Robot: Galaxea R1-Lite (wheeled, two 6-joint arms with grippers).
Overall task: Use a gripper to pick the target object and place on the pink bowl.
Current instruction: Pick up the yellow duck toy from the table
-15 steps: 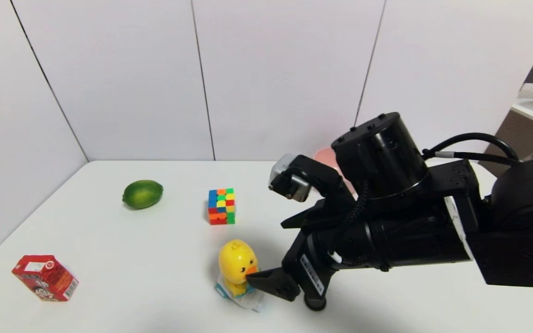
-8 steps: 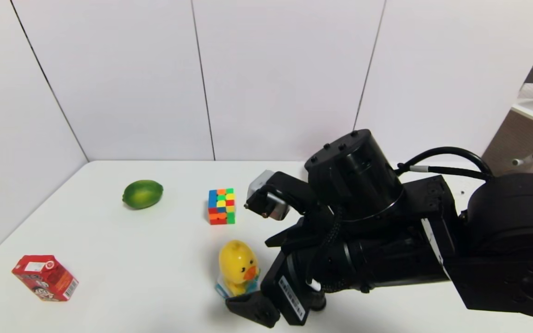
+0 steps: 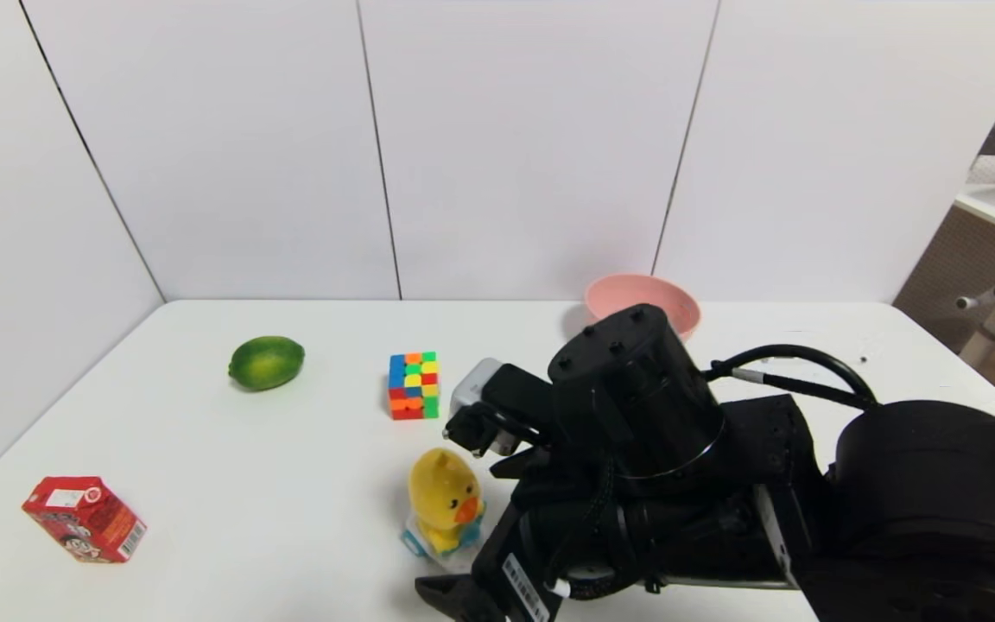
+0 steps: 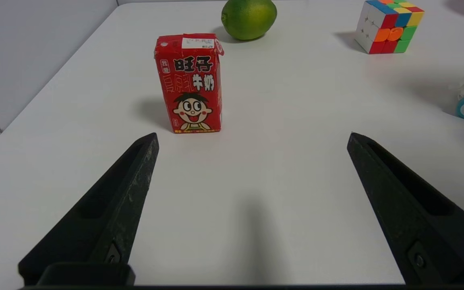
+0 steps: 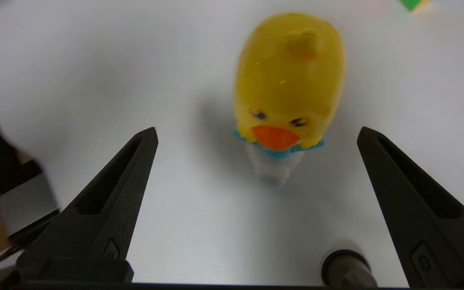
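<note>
The right gripper (image 5: 256, 133), fingers spread wide and touching nothing, hangs low just beside the small yellow plastic duck toy (image 3: 444, 499) standing on the white table (image 3: 230, 484), well apart from the round pink bowl (image 3: 641, 298).

The pink bowl (image 3: 636, 296) is half hidden (near rim) behind the right arm (image 3: 722, 484).

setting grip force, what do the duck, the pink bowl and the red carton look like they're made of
The duck looks like glossy, slightly translucent yellow plastic: small highlights glint on its head, and its base looks clear. The pink bowl looks matte with no glints, probably plastic, though ceramic cannot be ruled out. The red carton looks like printed paperboard with folded edges. The open right gripper faces the duck.
</note>
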